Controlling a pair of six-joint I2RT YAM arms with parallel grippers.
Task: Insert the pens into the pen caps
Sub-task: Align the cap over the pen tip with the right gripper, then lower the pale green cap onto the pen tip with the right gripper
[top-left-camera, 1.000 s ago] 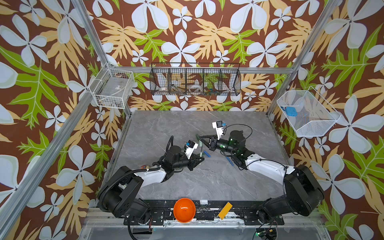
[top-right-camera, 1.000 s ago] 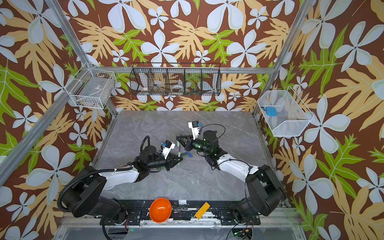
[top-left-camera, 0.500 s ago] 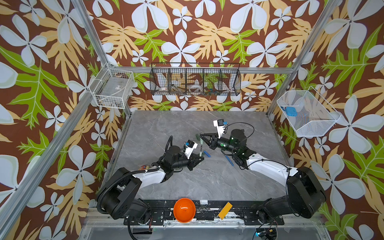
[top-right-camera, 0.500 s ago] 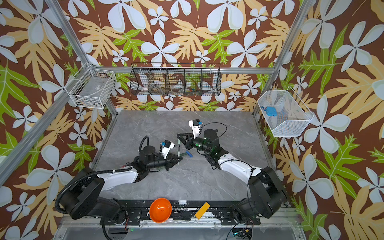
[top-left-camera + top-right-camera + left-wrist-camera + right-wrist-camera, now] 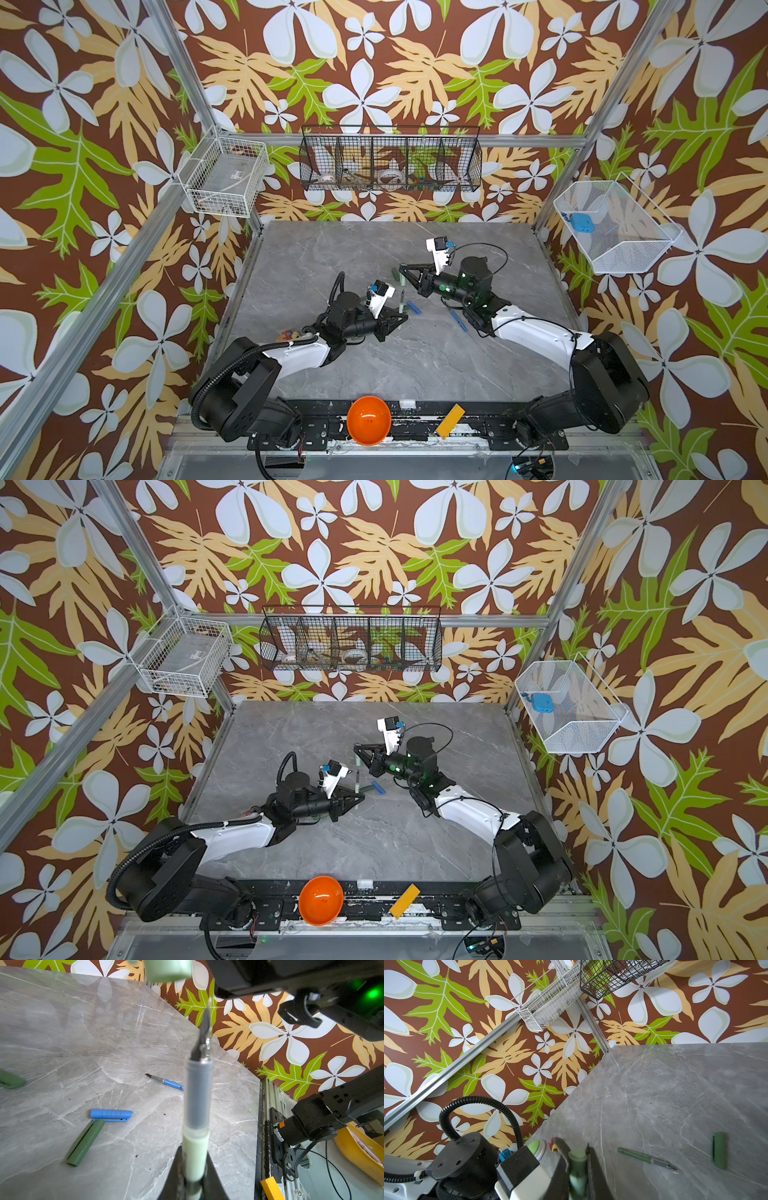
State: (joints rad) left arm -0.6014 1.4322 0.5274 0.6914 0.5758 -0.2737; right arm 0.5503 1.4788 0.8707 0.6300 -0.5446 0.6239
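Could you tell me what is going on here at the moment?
The robot is capping pens. The left tool is shut on a pale green pen, and the right tool is shut on the pale green cap, which is near the nib but not on it. On the table lie a blue pen, a blue cap, a dark green pen and two dark green caps, one touching the blue cap.

Left end effector and right end effector clamped, tips close.
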